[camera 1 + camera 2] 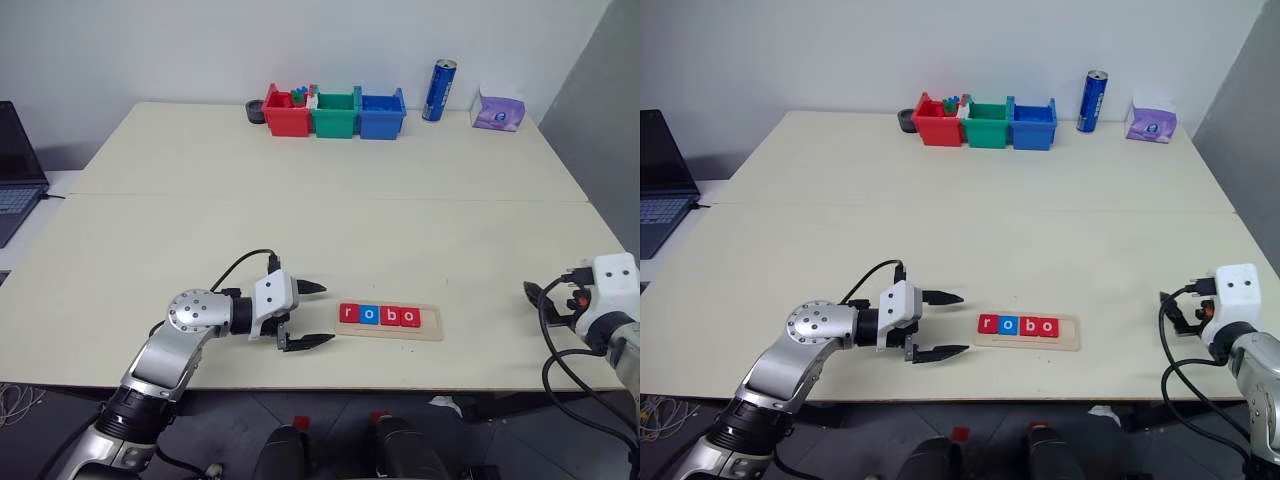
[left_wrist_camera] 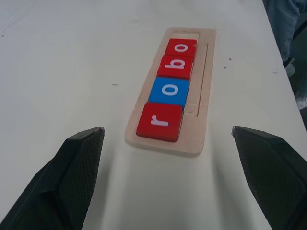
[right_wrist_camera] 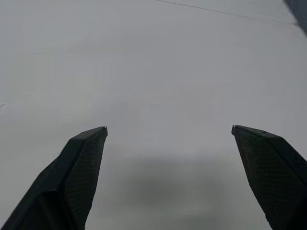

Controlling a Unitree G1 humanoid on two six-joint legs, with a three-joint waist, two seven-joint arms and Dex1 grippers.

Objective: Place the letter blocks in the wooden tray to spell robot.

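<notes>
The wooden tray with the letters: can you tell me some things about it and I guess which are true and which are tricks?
1. The wooden tray holds four letter blocks. True.
2. The blocks read r, o, b, o. True.
3. The b block is blue. False: it is red; the first o is the blue one.
4. The left gripper is holding the tray. False: it stands open beside the tray's r end, apart from it.
5. The right gripper is open over bare table. True.
</notes>
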